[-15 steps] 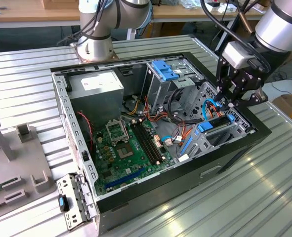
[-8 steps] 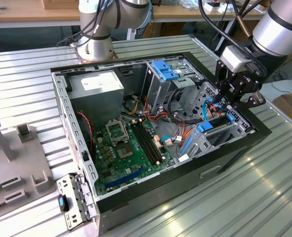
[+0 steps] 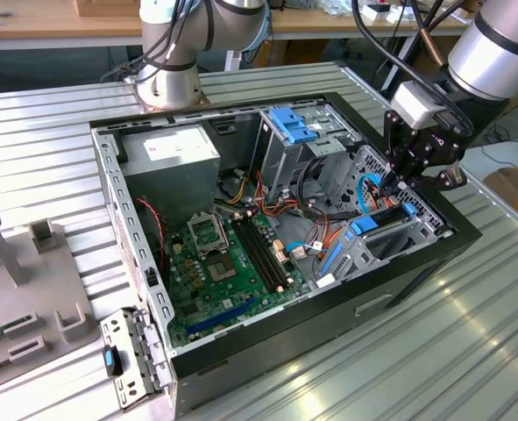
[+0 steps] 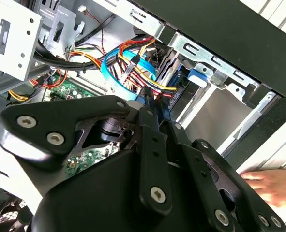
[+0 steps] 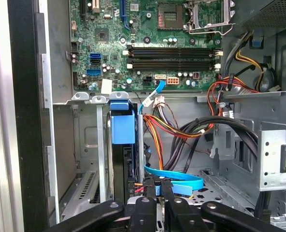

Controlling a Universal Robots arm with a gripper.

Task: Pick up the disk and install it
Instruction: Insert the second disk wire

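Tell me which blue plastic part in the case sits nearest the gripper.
The blue carrier in the drive bay, just below the gripper. The other, the blue top of the tall cage, sits farther back by the power supply.

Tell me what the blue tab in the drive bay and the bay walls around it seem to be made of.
The blue tab: probably moulded plastic, given its even matte colour and rounded edges. The bay walls: likely bare sheet metal, dull grey with stamped holes and folded edges.

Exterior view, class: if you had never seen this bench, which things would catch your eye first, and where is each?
First, the open computer case in the middle of the ribbed metal table, its green circuit board bare. Then the black gripper reaching into the case at the exterior view's right, among orange and blue cables. A hand rests outside the case in the second wrist view.
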